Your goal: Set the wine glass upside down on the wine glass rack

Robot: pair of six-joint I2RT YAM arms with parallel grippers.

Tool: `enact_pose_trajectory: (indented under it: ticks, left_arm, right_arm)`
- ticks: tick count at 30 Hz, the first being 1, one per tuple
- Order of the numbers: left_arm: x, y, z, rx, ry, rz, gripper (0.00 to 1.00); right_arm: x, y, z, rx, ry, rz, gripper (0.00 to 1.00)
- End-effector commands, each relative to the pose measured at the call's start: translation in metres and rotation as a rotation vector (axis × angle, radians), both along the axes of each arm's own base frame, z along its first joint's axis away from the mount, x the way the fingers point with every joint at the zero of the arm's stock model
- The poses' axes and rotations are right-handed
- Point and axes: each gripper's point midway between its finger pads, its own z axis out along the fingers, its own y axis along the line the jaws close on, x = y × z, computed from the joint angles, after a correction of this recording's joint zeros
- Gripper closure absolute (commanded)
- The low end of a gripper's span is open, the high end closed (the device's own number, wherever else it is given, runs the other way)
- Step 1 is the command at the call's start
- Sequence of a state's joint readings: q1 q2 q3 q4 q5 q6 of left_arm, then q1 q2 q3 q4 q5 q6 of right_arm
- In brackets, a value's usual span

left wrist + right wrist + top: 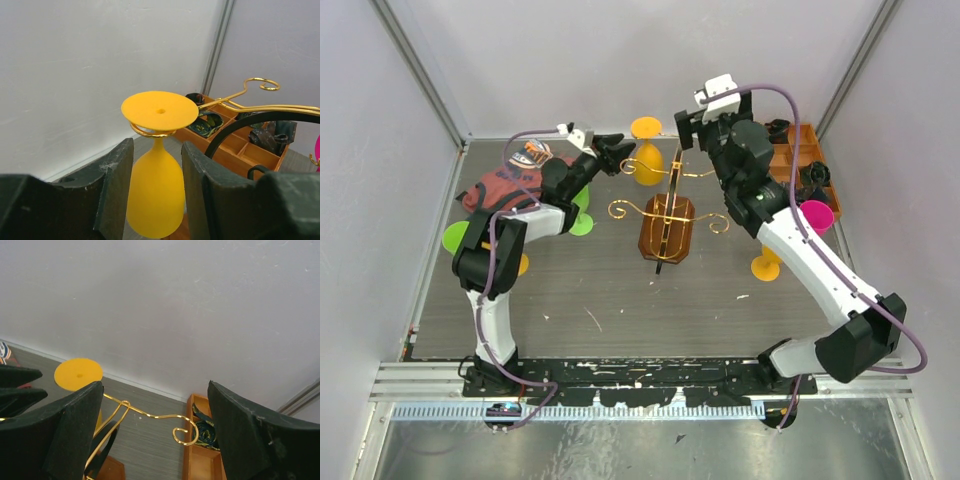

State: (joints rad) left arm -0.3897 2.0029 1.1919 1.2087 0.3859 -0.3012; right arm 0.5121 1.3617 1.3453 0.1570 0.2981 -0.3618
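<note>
Glass: yellow plastic wine glass (156, 200) hangs inverted mid-frame, foot caught on gold curly-wire rack (665, 228).
Left gripper (157, 150): spread, off stem.
Right gripper (155, 387): spread, empty.

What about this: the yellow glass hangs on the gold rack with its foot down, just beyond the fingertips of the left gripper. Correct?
Not quite. The yellow glass hangs on the gold rack with its foot up and bowl down, just beyond the fingertips of the left gripper. The left wrist view shows it.
</note>
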Motion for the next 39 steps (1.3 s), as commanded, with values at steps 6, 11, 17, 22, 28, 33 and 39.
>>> enact_pose_trajectory:
  ticks: [6, 11, 17, 22, 28, 33, 39]
  left_arm:
    - [-0.009, 0.013, 0.048, 0.061, -0.070, 0.036, 0.49]
    - [-0.015, 0.024, 0.056, 0.134, 0.042, 0.064, 0.41]
    - [-0.025, 0.055, 0.043, 0.329, 0.301, 0.185, 0.29]
    - [-0.040, 0.088, 0.040, 0.432, 0.364, 0.315, 0.24]
    - [-0.056, 0.139, 0.029, 0.564, 0.498, 0.525, 0.12]
    - [-0.070, 0.160, 0.015, 0.674, 0.659, 0.574, 0.02]
    - [-0.074, 0.166, -0.013, 0.744, 0.813, 0.575, 0.02]
  right_arm:
    - [0.007, -0.018, 0.021, 0.139, 0.050, -0.041, 0.08]
    - [0.008, -0.025, 0.019, 0.163, 0.073, -0.048, 0.07]
    - [0.009, -0.026, 0.020, 0.172, 0.127, -0.040, 0.04]
    - [0.010, -0.005, 0.019, 0.179, 0.167, 0.058, 0.03]
    - [0.012, -0.003, 0.013, 0.183, 0.202, 0.059, 0.03]
    - [0.015, -0.014, 0.004, 0.167, 0.239, 0.002, 0.01]
    - [0.017, -0.017, -0.003, 0.175, 0.274, -0.012, 0.01]
